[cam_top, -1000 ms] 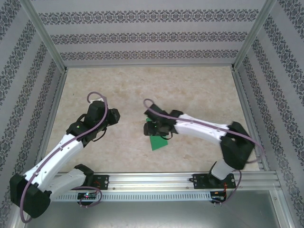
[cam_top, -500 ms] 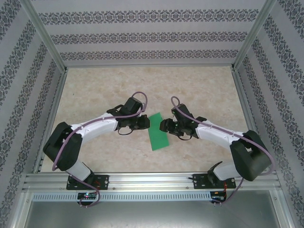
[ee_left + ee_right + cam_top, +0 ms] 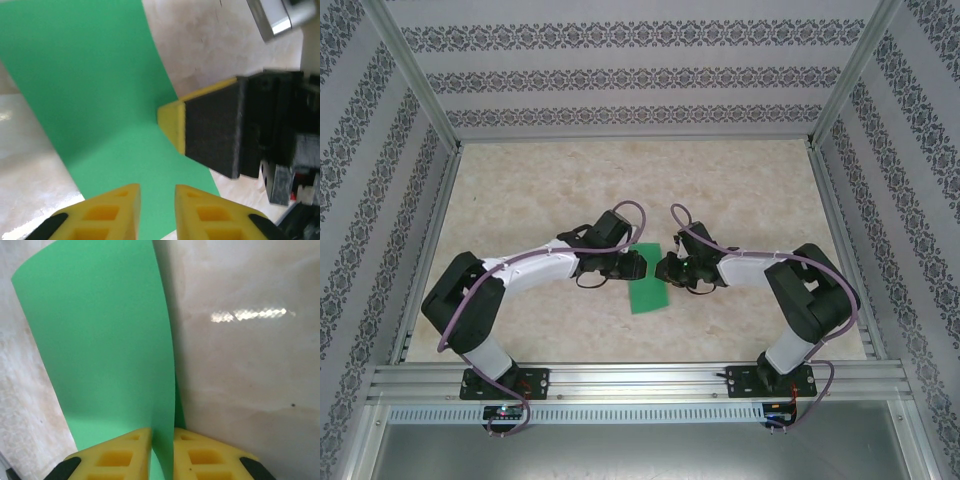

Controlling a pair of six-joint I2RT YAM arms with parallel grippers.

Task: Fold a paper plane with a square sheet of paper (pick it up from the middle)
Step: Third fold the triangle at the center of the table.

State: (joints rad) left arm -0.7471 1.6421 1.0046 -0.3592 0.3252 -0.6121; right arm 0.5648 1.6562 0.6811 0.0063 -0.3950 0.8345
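Observation:
The square sheet of paper (image 3: 650, 292) is bright green and lies on the table as a narrow oblong, its near end flat. My two grippers meet nose to nose over its far end. The left gripper (image 3: 638, 265) hovers just above the sheet (image 3: 90, 90); its yellow fingertips (image 3: 157, 207) stand a little apart, with only flat green behind the gap. The right gripper (image 3: 663, 267) is shut on the sheet's raised right edge (image 3: 100, 340), which runs up between its fingertips (image 3: 162, 450), a second green layer behind it. One right finger (image 3: 210, 130) faces the left wrist camera.
The beige marbled tabletop (image 3: 620, 180) is open toward the back. Patterned walls and metal frame posts (image 3: 420, 100) close in three sides. The aluminium rail (image 3: 640, 385) with both arm bases runs along the near edge.
The left arm swung in from the left to the paper. The right gripper drew closer and its jaws closed on the paper's edge. Both grippers now nearly touch.

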